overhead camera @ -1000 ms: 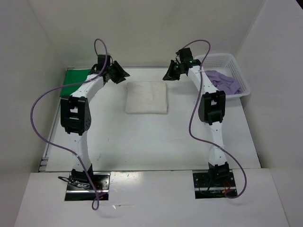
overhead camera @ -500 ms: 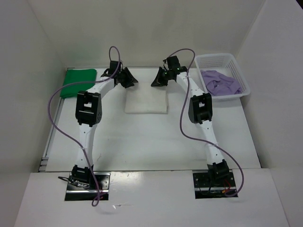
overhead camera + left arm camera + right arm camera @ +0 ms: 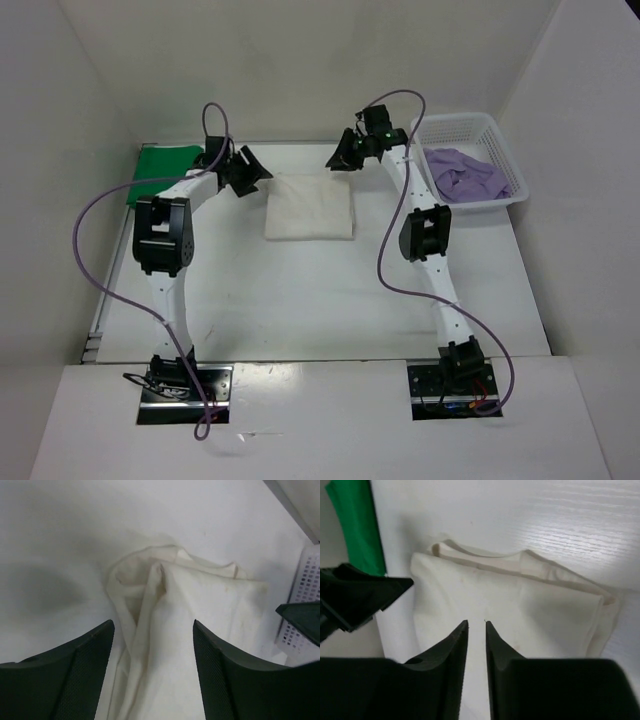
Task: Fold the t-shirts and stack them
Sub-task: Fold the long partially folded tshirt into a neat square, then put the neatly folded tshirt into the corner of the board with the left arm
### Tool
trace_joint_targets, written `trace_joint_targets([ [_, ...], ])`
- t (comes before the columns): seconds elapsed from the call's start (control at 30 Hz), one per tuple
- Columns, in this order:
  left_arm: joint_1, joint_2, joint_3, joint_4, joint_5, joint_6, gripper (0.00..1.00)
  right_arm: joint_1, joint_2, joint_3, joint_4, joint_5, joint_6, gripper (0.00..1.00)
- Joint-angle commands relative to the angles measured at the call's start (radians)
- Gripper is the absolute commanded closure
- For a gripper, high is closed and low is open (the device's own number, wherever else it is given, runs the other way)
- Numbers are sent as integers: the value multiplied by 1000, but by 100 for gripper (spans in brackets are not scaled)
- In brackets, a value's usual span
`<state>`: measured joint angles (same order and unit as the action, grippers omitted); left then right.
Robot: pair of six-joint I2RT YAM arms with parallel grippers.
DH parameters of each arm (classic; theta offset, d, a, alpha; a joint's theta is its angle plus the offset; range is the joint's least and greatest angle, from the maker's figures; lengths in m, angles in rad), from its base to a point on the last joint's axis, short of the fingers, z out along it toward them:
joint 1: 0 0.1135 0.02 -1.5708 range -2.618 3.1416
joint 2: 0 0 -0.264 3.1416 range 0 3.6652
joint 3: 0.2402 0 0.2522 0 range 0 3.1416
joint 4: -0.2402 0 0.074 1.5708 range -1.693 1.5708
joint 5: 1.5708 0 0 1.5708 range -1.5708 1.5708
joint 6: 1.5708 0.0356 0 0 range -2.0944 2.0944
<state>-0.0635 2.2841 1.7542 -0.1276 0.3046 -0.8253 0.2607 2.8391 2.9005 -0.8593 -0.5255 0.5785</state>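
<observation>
While both arms are stretched toward the far side of the table (image 3: 300, 300), the cream t-shirt (image 3: 310, 205) is seen lying folded into a rough rectangle at the table's middle, between the two grippers. The left gripper (image 3: 248, 172) is held over the shirt's far left corner with its jaws spread wide and nothing caught between them; a bunched fold of cloth is seen below the gap. The right gripper (image 3: 342, 157) is held over the far right corner, its jaws parted by only a narrow slit, and no cloth is pinched. The green t-shirt (image 3: 165, 165) is laid folded at the table's far left corner. The lavender t-shirt (image 3: 468, 175) is seen crumpled inside the white mesh basket (image 3: 455, 122) at the far right.
</observation>
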Motion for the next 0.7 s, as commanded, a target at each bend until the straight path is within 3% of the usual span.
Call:
trace_joint_targets([
  [0.0, 11, -169, -114, 54, 16, 63, 27, 6, -142, 31, -72, 27, -43, 70],
  [0.03, 11, -195, -181, 45, 16, 77, 25, 6, -165, 31, -82, 36, -55, 61],
  [0.13, 11, -213, -284, 68, 55, 120, 17, 6, -262, -56, -98, 36, -77, 49],
  [0.3, 11, -109, -271, 30, 197, 196, 14, 6, -492, -254, -66, 6, -95, 41],
  [0.37, 11, -98, -271, 29, 217, 209, 14, 15, -673, -474, 83, -4, -95, 38],
  [0.4, 11, -84, -271, 29, 217, 221, 14, 15, -748, -685, 154, -4, -83, 37],
  [0.5, 1, -55, -271, 40, 226, 221, 19, -5, -982, -1003, 351, -39, -8, 35],
  [0.53, -12, -43, -247, 40, 244, 221, 27, -18, -1018, -1052, 362, -48, 4, 35],
  [0.67, -65, 63, -165, 49, 283, 221, 37, -27, -1136, -1228, 336, -36, -23, 35],
])
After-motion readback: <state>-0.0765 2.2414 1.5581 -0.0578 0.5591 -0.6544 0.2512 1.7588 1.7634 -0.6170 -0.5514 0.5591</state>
